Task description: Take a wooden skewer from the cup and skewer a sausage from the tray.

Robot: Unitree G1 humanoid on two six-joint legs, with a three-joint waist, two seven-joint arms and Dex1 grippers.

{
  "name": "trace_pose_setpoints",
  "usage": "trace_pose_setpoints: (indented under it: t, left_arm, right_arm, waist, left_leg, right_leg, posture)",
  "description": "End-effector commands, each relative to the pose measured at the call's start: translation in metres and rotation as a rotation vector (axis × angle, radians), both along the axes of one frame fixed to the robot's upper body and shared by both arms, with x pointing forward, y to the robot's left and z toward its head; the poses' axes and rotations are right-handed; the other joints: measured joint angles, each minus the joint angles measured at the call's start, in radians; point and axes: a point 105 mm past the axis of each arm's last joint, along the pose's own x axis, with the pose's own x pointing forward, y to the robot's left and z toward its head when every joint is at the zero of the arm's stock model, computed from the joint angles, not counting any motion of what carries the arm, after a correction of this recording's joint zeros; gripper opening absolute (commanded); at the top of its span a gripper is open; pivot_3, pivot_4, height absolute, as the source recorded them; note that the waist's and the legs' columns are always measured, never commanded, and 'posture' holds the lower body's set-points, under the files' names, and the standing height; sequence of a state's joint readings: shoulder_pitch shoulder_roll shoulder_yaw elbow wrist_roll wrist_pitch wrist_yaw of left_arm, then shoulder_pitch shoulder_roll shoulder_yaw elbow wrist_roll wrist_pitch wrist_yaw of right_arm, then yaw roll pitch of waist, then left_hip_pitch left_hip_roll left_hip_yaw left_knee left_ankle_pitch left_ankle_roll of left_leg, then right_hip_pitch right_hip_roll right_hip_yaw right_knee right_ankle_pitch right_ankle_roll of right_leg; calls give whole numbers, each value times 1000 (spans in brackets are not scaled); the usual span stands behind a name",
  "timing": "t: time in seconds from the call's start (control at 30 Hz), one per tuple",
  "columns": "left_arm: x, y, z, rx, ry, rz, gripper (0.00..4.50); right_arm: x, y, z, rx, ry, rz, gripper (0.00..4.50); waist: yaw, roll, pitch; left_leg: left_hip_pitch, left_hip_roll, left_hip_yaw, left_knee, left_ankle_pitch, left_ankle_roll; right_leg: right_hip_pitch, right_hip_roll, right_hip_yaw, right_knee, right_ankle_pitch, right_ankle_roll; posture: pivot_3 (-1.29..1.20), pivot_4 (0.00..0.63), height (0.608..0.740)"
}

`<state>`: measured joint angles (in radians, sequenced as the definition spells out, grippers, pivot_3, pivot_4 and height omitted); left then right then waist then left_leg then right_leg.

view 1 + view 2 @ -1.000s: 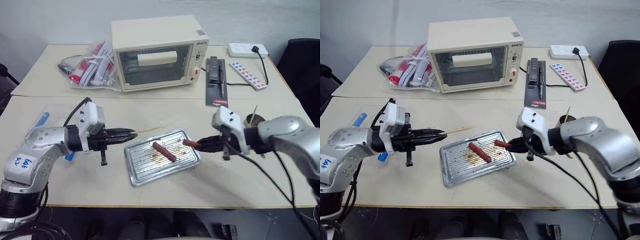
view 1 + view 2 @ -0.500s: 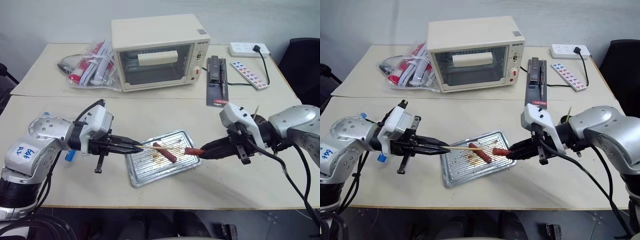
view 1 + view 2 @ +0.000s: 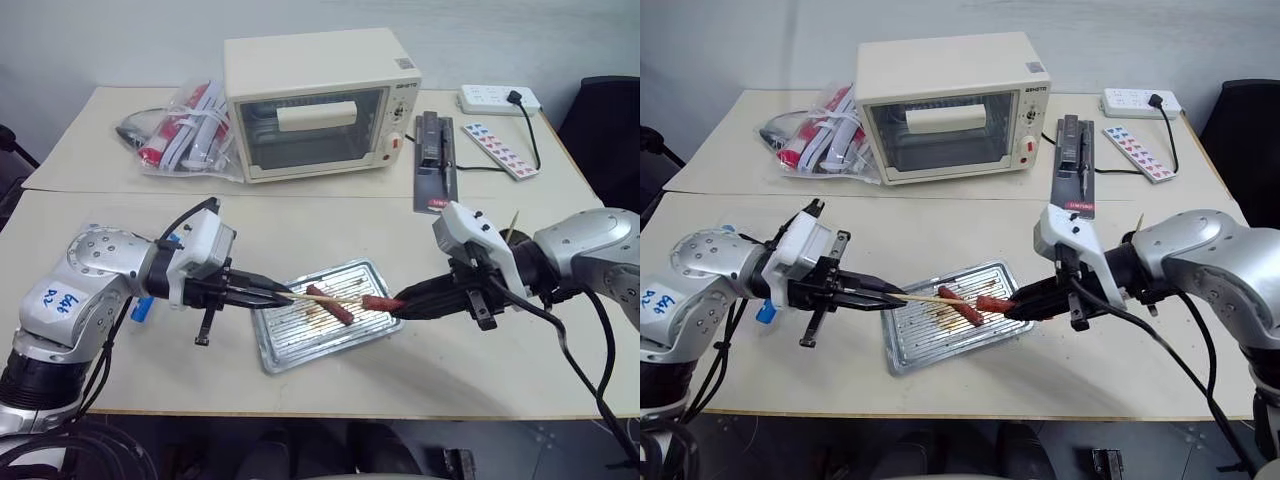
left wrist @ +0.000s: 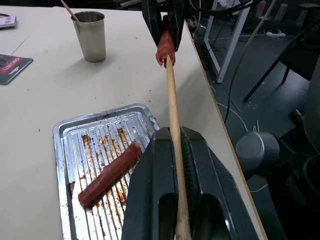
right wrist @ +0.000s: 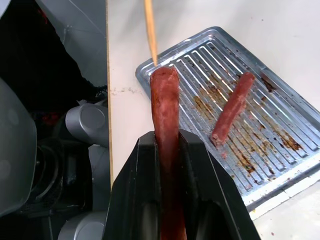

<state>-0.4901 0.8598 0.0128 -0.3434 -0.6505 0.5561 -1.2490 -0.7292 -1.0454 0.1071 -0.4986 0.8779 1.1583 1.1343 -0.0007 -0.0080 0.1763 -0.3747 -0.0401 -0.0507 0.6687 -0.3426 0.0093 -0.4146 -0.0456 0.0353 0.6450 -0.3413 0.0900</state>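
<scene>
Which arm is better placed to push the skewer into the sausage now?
The left. Its end effector holds the wooden skewer with the tip at the end of the sausage, which the right end effector grips above the tray.

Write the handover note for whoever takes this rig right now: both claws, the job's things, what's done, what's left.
Left claw: shut on the wooden skewer, which points at the right claw.
Right claw: shut on a sausage, held above the tray.
Skewer tip sits at the sausage's end face; whether it has entered, cannot tell.
Second sausage lies on the tray. Cup stands behind the right arm with one more stick in it.
Done: skewer taken, sausage lifted.
Left: push the skewer through the sausage.
</scene>
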Motion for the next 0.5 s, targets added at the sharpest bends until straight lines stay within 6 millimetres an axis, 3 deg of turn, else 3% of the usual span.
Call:
trace_pose_setpoints:
  t: [0.03, 0.5]
  left_arm:
    - [-1, -2, 6, 1, -47, -13, 0]
    - [1, 4, 4, 21, -44, -4, 0]
  right_arm:
    - [-6, 5, 14, 28, -59, 37, 221]
    - [-3, 3, 16, 31, -73, 21, 221]
  waist:
    - [0, 0, 0]
    - [0, 0, 0]
  left_leg:
    - [0, 0, 0, 0, 0, 0]
    - [0, 0, 0, 2, 0, 0]
  right_leg:
    - [0, 0, 0, 0, 0, 0]
    - [0, 0, 0, 1, 0, 0]
  posture:
    - [0, 150, 740]
    - [0, 150, 740]
